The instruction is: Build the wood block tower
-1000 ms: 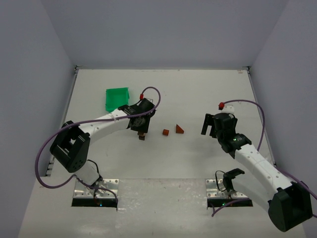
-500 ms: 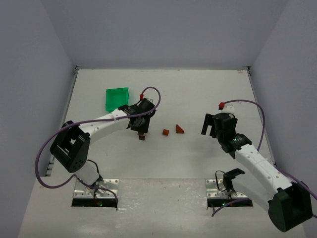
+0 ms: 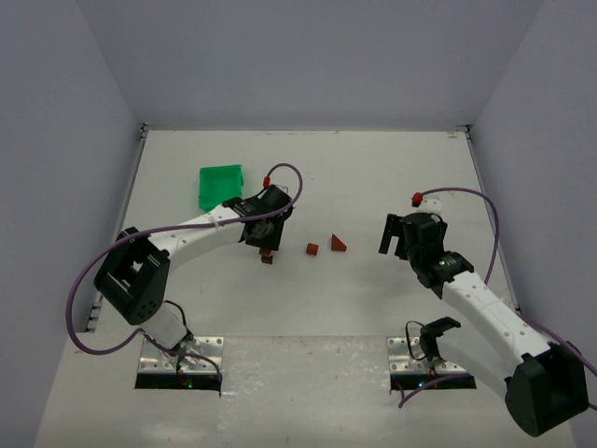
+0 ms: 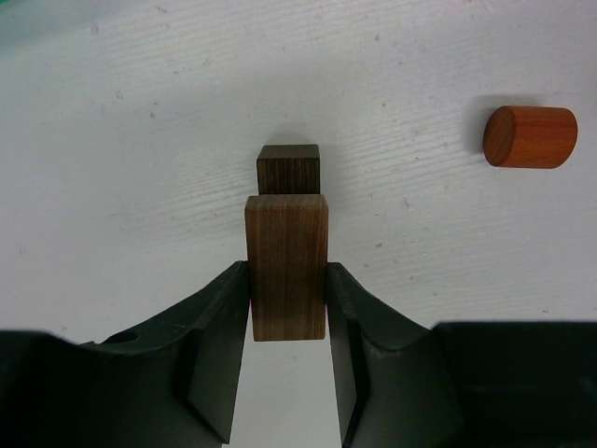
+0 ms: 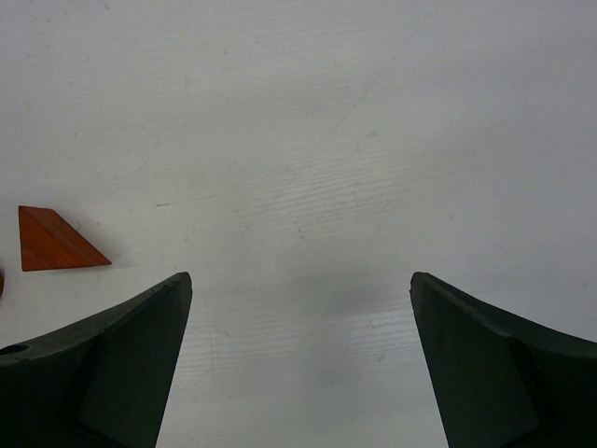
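My left gripper (image 4: 287, 280) is shut on a tan-brown wooden bar (image 4: 286, 266), held over a small dark cube (image 4: 288, 168) on the table; whether bar and cube touch is unclear. In the top view the left gripper (image 3: 268, 246) sits over that dark cube (image 3: 268, 259). A reddish rounded block (image 4: 530, 136) lies to the right, also in the top view (image 3: 312, 249). A reddish triangular wedge (image 3: 338, 243) lies beyond it, and shows in the right wrist view (image 5: 54, 241). My right gripper (image 5: 300, 285) is open and empty, right of the wedge (image 3: 396, 235).
A green plastic bin (image 3: 221, 185) stands behind and left of the left gripper. White walls enclose the table on three sides. Purple cables loop from both arms.
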